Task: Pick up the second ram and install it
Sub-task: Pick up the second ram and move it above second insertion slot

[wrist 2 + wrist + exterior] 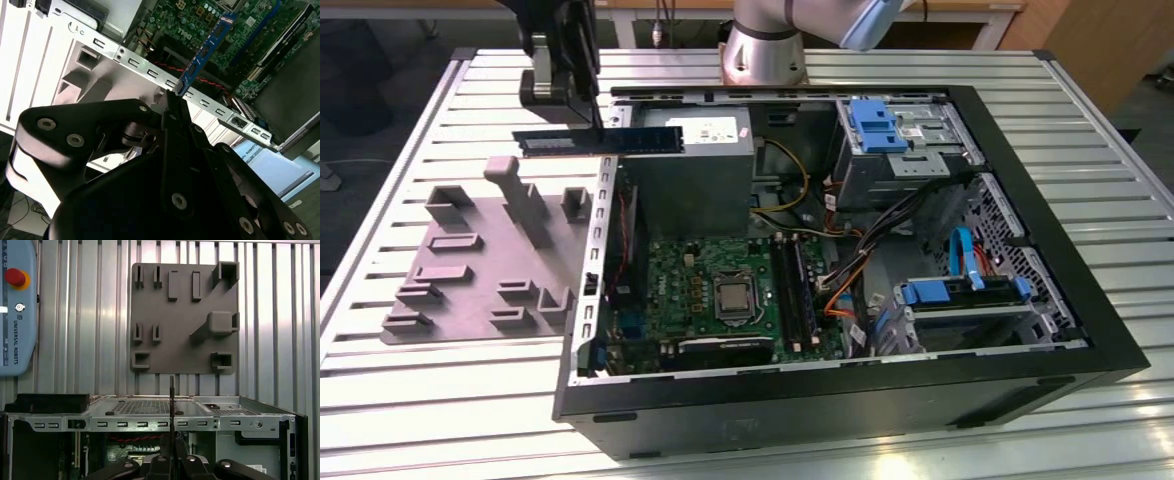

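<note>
The second ram point(634, 139) is a dark stick lying level in the air above the case's edge nearest the tray, at the exterior view's upper left. My gripper point(595, 128) is shut on it from above. In the second wrist view the ram point(206, 49) looks blue and sticks out from the black fingertips point(175, 107) towards the motherboard point(210, 20). In the first wrist view the ram point(171, 397) appears edge-on as a thin dark line over the case wall point(150, 423). The long black memory slots point(795, 290) lie beside the processor socket point(731, 297).
The open computer case point(1067, 300) lies on the slatted metal table point(400, 400), with cables, drive cages with blue clips point(881, 125) and a power supply point(687, 165) inside. A grey moulded tray point(460, 265) sits beside it. A pendant point(15, 305) rests on the table.
</note>
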Motion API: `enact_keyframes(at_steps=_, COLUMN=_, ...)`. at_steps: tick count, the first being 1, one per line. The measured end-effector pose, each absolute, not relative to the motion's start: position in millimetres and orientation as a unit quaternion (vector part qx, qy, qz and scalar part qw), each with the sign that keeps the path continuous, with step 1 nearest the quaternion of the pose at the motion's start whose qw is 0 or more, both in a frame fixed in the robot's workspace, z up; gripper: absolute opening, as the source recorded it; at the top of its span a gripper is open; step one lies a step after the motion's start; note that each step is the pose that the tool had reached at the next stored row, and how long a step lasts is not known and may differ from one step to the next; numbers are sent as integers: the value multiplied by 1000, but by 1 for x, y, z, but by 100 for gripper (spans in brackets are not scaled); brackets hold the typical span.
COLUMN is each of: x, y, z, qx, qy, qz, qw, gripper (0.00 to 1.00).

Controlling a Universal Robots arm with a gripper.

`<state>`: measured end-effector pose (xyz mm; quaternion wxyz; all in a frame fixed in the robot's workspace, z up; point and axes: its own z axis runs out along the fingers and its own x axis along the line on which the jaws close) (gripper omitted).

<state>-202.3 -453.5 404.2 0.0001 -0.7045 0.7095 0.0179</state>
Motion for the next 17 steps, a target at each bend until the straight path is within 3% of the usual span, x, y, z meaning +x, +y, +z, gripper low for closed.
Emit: enact_keyframes(at_steps=17, x=-171, y=-453, z=404, qx=-704, qy=709, qz=18, qw=0, gripper=14)
